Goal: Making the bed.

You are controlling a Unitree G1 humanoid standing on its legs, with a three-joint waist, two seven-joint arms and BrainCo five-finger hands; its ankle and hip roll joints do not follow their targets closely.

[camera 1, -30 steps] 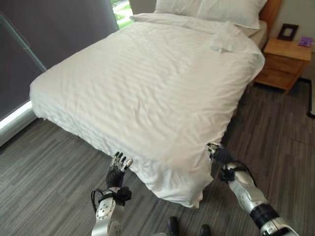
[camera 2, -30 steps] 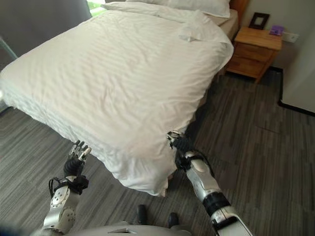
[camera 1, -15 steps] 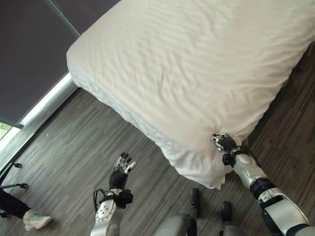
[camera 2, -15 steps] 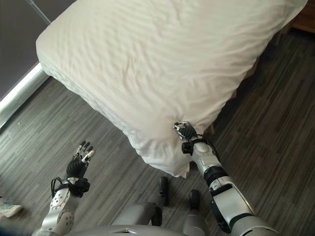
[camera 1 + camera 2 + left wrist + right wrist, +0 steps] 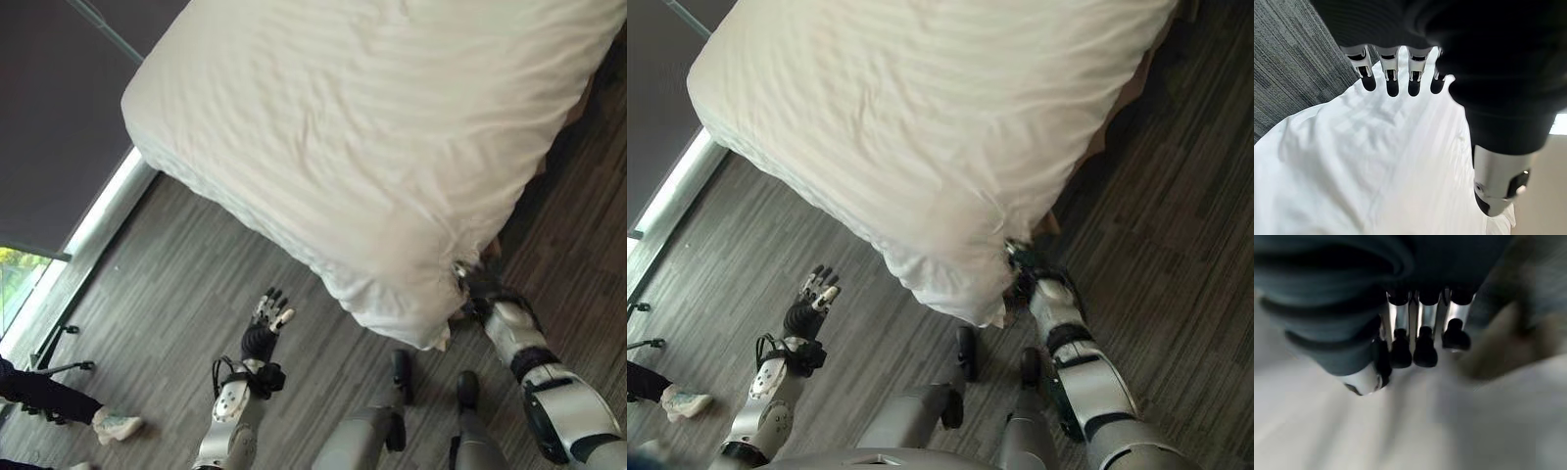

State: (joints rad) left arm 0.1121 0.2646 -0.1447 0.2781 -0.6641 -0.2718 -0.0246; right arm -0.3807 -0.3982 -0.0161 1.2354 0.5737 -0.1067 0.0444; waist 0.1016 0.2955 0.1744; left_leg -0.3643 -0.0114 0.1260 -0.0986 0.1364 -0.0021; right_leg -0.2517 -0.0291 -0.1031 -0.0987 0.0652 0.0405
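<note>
Duvet (image 5: pixel 372 147) corner pinched in the right robot hand (image 5: pixel 468 283), which now sits further right and lower than 0.5 s ago.
Left robot hand (image 5: pixel 269 313) hovers open over the floor (image 5: pixel 176 284), apart from the bed's near edge, nearer it than before.

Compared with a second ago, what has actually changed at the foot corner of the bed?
The camera has tipped downward. The left hand, earlier up at the duvet edge, now hangs open over the floor, off the cloth. The right hand stays curled on the duvet corner, which remains bunched and hanging.
</note>
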